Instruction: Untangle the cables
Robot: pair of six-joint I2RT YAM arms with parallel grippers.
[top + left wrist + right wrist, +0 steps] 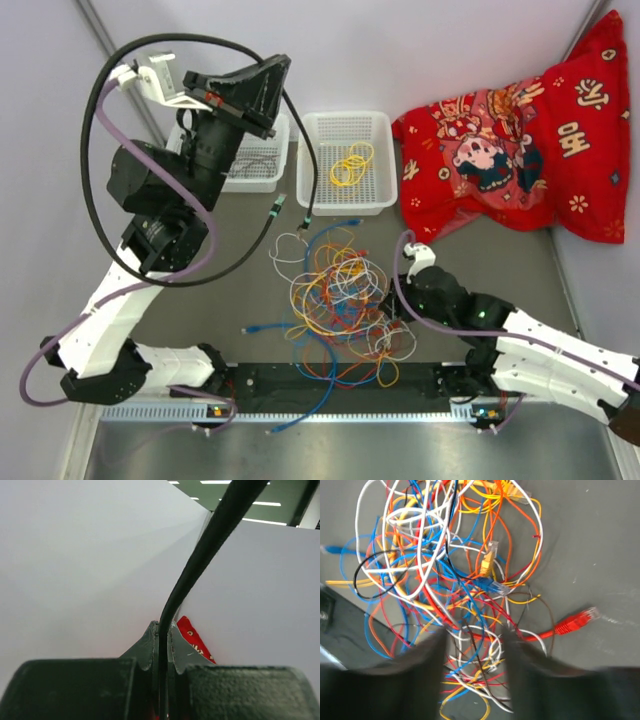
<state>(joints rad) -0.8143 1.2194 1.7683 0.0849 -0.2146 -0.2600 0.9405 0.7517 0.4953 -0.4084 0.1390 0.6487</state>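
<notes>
Top external view: cables (340, 300) lie tangled on the worktop (480, 250), centre toward the near edge. The left gripper (161, 636), raised, pinches a black cable (210, 545). The right gripper (472, 650) stands partly open over the tangle. The cushion (520, 140) bears yellow characters, unreadable.

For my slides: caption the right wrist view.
Right gripper, jaws apart, above the tangled cables; red plug at right.

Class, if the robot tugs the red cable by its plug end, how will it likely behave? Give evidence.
Probably floppy: the red cable lies in loose curves. Likely to drag neighbours, since it runs into the tangle among other strands. Its plug tip may snag on loops.
</notes>
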